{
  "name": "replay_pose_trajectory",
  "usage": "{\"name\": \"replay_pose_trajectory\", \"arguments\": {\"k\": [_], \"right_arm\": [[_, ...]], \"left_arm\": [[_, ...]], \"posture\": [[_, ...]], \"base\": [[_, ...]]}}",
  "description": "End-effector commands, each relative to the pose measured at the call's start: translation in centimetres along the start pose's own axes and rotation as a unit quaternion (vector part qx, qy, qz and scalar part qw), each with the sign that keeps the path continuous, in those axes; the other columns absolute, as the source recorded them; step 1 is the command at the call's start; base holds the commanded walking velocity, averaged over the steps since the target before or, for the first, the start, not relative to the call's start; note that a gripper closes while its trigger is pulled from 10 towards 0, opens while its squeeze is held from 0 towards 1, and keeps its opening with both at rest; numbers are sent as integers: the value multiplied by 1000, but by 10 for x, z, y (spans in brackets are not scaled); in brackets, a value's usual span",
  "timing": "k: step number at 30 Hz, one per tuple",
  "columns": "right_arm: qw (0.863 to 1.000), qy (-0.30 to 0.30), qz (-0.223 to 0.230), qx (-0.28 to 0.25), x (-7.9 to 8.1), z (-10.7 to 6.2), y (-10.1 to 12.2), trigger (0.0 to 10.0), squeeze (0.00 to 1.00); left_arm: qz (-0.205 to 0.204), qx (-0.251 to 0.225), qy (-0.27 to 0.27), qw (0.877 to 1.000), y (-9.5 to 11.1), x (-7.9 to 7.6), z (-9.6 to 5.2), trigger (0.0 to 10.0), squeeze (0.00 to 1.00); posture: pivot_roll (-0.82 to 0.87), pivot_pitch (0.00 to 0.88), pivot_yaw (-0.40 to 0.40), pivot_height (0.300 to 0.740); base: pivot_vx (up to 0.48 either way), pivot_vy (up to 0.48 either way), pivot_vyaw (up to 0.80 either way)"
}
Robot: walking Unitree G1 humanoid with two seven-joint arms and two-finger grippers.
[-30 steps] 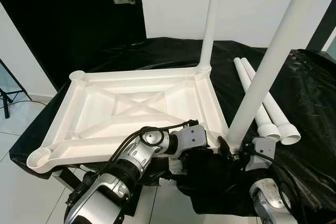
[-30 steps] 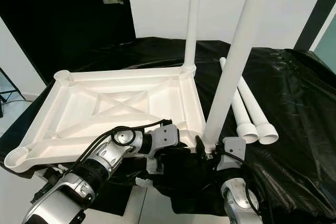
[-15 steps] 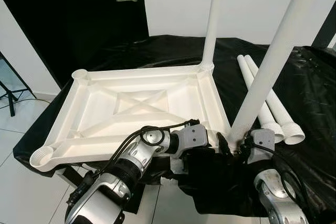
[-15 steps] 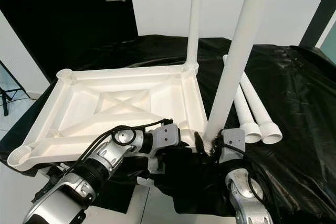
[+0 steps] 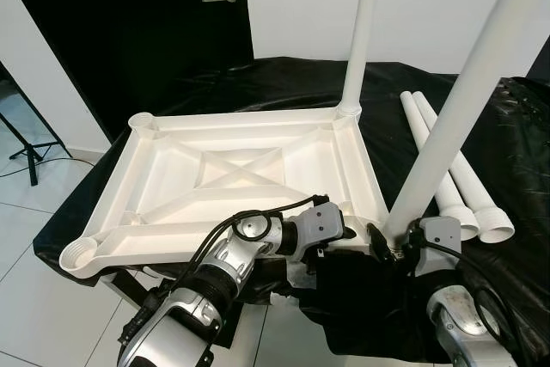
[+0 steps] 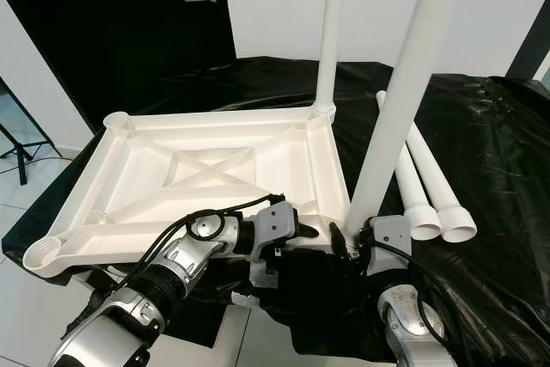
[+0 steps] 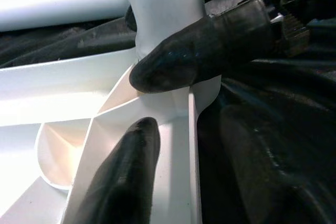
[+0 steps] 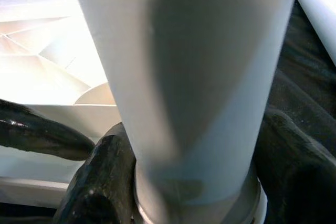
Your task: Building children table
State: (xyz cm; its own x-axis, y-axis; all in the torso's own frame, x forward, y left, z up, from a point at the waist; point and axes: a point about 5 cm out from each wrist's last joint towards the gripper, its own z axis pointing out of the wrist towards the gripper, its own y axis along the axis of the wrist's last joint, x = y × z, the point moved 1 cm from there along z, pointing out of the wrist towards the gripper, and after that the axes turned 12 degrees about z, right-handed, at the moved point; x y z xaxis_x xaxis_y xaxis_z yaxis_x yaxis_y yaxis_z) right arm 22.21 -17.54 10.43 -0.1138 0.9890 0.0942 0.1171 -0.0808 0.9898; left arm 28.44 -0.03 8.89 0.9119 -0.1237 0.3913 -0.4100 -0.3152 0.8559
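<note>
Gripping the base of a white leg (image 5: 447, 118), the right claw (image 8: 184, 182) holds it upright at the tabletop's (image 5: 232, 169) near corner. The left claw (image 7: 157, 108), fingers narrowly apart, straddles that corner's rim.

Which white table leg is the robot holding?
The standing leg at the tabletop's near right corner, gripped by the right pincer. The far leg stands untouched; two lie flat.

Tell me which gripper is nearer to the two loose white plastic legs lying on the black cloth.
Right. The right gripper clamps the near-corner upright white leg, just beside the two loose white legs. The left gripper sits farther off, on the white tabletop frame.
</note>
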Motion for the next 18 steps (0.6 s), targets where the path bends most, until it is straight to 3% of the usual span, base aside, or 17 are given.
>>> {"name": "replay_pose_trajectory", "arguments": {"k": [1, 2, 3, 10, 15, 17, 18], "right_arm": [[998, -41, -1, 42, -15, -10, -9, 10000, 0], [998, -41, -1, 42, -15, -10, -9, 10000, 0], [998, -46, -2, 48, -17, -13, -9, 10000, 0], [996, -80, -3, 46, -27, -26, -2, 10000, 0], [992, -119, 2, 46, -35, -38, 0, 10000, 0], [989, -129, 43, 55, -38, -45, -2, 10000, 0], [989, -129, 43, 55, -38, -45, -2, 10000, 0]], "left_arm": [[-55, 39, 9, 998, -26, -20, 3, 10000, 796], [-55, 39, 9, 998, -26, -20, 3, 10000, 796], [-55, 32, 15, 998, -24, -19, 4, 10000, 0], [-55, 14, 24, 998, -21, -20, 6, 10000, 0], [-48, -1, 19, 999, -15, -25, 16, 10000, 0], [-47, -11, 23, 999, -12, -23, 20, 10000, 0], [-47, -11, 23, 999, -12, -23, 20, 10000, 0]], "posture": [[114, 0, 13, 740], [114, 0, 13, 740], [113, 0, 12, 740], [93, 0, 13, 740], [70, 0, 22, 740], [51, 0, 32, 740], [51, 0, 32, 740]], "base": [[0, 0, 0], [0, 0, 0], [0, 0, 0], [0, 0, 0], [0, 0, 0], [0, 0, 0], [0, 0, 0]]}}
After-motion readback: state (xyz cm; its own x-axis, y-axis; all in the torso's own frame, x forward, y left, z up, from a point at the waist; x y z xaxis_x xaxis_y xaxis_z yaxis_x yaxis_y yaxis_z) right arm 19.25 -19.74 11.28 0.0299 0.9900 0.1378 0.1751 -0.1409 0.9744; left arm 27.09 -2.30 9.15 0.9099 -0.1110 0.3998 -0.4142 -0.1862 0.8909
